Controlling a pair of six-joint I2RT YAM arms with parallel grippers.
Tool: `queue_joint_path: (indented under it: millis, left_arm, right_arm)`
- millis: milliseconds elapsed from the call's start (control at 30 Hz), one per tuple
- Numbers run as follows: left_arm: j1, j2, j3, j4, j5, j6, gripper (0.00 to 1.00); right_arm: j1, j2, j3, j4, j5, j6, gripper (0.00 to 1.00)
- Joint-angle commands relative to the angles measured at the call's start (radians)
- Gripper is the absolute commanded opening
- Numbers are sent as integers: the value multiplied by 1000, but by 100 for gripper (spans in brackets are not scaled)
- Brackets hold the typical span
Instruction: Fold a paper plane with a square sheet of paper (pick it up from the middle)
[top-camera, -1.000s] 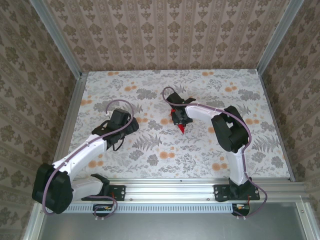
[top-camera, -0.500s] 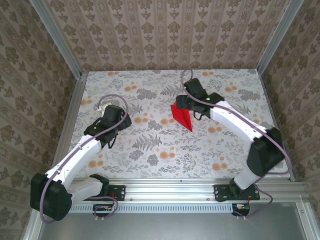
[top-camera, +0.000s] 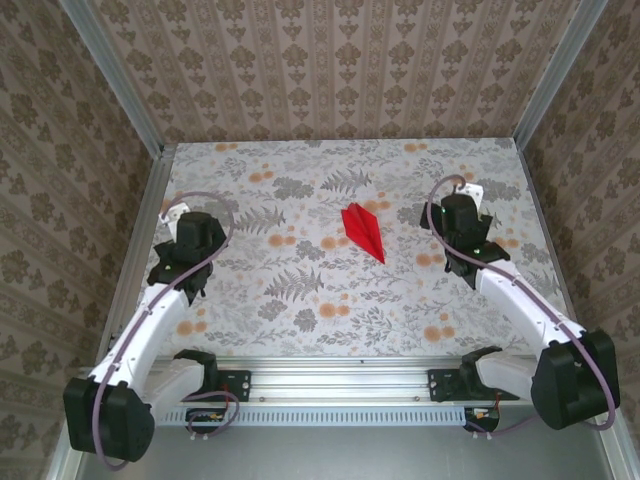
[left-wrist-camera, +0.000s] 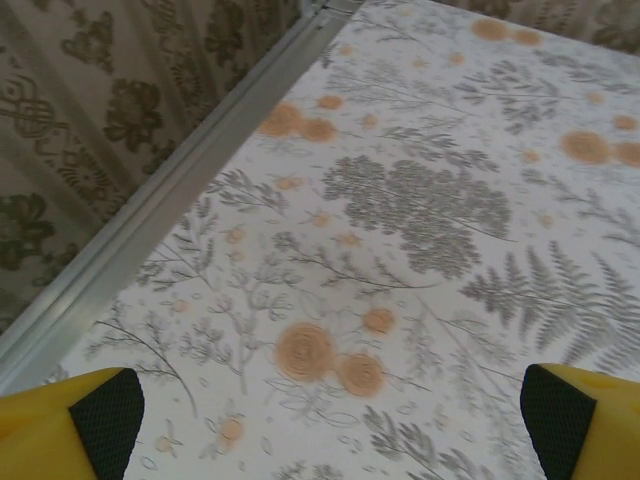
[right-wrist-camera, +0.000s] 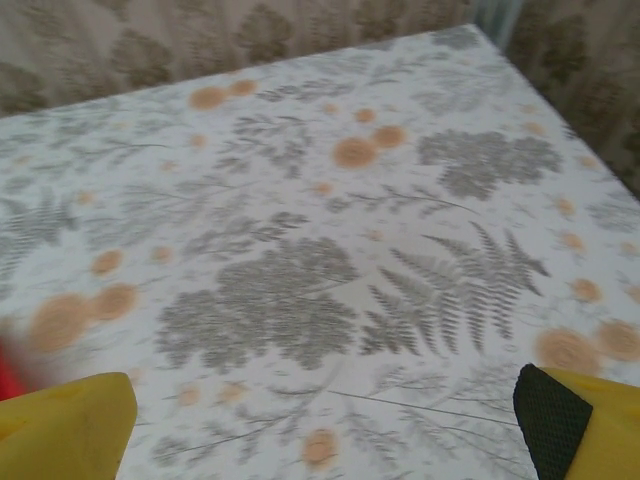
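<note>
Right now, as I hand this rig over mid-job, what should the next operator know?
Left gripper: open, empty, over the left side of the table, well apart from the paper plane.
Right gripper: open, empty, to the right of the paper plane, not touching it.
Paper plane: lies free near the table's middle, pointed tip toward the near edge.
Done: the red paper looks folded into a slim dart and released.
Left: probably nothing but a check of the folds; they are too small to judge from above.
</note>
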Motion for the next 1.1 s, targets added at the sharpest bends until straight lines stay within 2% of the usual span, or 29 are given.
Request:
queue_joint_path:
  millis: [0, 133, 400, 567, 800, 967, 1067]
  left_arm:
    - [53, 27, -68, 147, -31, 115, 100]
    - [83, 67, -169, 362, -19, 247, 100]
    - [187, 189, -338, 845, 302, 398, 100]
    - [207, 302, -345, 1017, 421, 428, 100]
    - [220, 463, -325, 1154, 503, 474, 100]
    - [224, 546, -315, 1210, 498, 466, 100]
    - [226, 543, -303, 1177, 491, 459, 100]
  right_arm:
    - [-44, -6, -102, 180, 114, -28, 100]
    - [-97, 35, -205, 330, 90, -50, 100]
    - [-162, 143, -325, 678, -111, -122, 100]
    - [-166, 177, -332, 770, -191, -186, 100]
    - [-184, 228, -376, 943, -285, -256, 100]
    - [-206, 342, -387, 1063, -336, -249, 100]
    - [-206, 392, -384, 1101, -345, -250, 100]
